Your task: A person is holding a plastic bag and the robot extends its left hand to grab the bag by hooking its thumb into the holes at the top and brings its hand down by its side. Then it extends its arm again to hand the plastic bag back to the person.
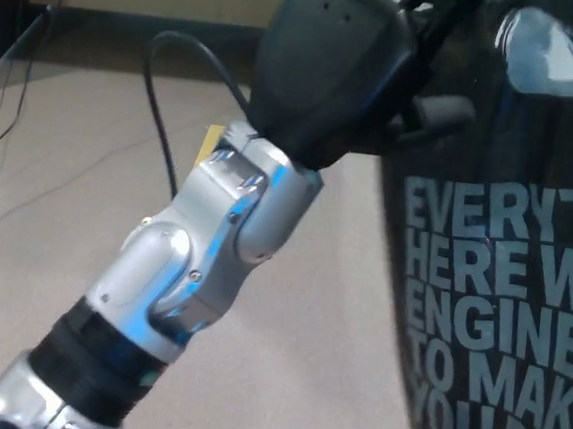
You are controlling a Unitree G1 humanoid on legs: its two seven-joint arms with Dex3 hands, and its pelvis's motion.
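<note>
black left hand, upper centre, meets the black printed bag at right; grip unclear; likely hooking step, lowering next.

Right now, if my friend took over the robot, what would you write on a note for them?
Left robot hand: raised on the outstretched arm, right up against the black plastic bag. Its fingers are hidden, so a grip cannot be confirmed.
Right robot hand: not in view.
Bag: hangs at the picture's right, pale lettering facing the camera, its top near the left robot hand.
Person: not visible.
Done: the arm is extended to the bag.
Left: cannot tell whether this is the pickup or the hand-back, so check the thumb hook first.
Also: a black cable trails over the beige floor.
</note>
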